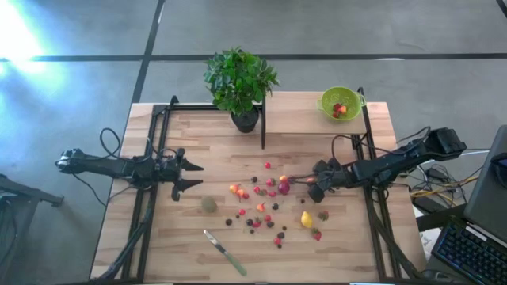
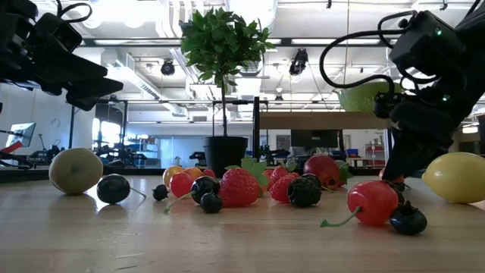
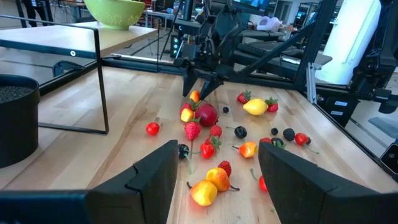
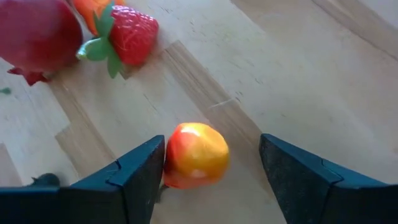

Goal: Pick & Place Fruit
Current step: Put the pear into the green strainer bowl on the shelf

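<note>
Right gripper point(image 4: 211, 168) down at the table, fingers spread, not yet clenched. Between them, nearer one finger, lies a small red-yellow fruit point(image 4: 196, 155), roundish, no clear long axis. Left gripper point(image 1: 192, 176) waits open, well apart from the fruit pile.

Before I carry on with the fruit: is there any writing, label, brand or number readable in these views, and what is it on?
None readable on the wooden table, fruit, lime-green bowl, knife, plant pot or either arm.
Monitors in the room behind, low view: too small and blurred to read.
</note>
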Action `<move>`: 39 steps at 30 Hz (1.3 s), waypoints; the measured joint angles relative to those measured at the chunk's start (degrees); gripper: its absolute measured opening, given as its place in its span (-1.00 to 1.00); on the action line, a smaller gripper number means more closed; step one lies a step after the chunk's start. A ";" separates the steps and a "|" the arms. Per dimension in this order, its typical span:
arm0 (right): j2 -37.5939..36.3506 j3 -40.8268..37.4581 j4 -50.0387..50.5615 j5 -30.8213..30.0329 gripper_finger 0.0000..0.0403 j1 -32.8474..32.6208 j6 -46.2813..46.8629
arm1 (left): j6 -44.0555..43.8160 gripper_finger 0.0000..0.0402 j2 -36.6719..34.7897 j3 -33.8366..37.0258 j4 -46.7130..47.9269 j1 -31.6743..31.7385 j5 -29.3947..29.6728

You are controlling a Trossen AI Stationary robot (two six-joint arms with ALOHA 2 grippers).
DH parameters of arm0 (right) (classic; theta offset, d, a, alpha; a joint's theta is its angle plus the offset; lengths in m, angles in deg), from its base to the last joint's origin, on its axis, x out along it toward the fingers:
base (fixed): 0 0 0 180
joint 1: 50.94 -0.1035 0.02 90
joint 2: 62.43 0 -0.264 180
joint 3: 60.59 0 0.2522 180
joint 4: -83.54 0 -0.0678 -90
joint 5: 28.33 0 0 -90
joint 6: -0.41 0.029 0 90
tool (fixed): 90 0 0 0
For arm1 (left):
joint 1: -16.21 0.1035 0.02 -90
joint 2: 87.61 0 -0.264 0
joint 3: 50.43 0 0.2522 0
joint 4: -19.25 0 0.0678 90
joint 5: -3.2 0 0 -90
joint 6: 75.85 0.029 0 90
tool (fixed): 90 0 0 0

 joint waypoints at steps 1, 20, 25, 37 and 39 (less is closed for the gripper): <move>0.00 -0.05 -0.02 -0.06 0.24 0.00 0.24 | 0.01 0.14 0.00 0.00 -0.01 0.00 0.01; 0.00 -0.13 0.02 0.31 -0.35 0.00 0.44 | -0.01 0.14 -0.02 0.00 0.01 0.00 0.01; 0.00 -0.13 -0.03 0.34 -0.43 0.00 0.44 | 0.01 0.14 0.00 -0.01 0.00 0.02 -0.01; -0.08 1.88 -1.13 2.33 -0.44 -0.04 -1.58 | 0.00 0.14 0.00 0.00 0.01 0.00 0.01; -0.09 3.43 -0.95 2.33 -0.45 -0.04 -3.18 | 0.01 0.14 0.00 0.00 -0.01 0.01 0.01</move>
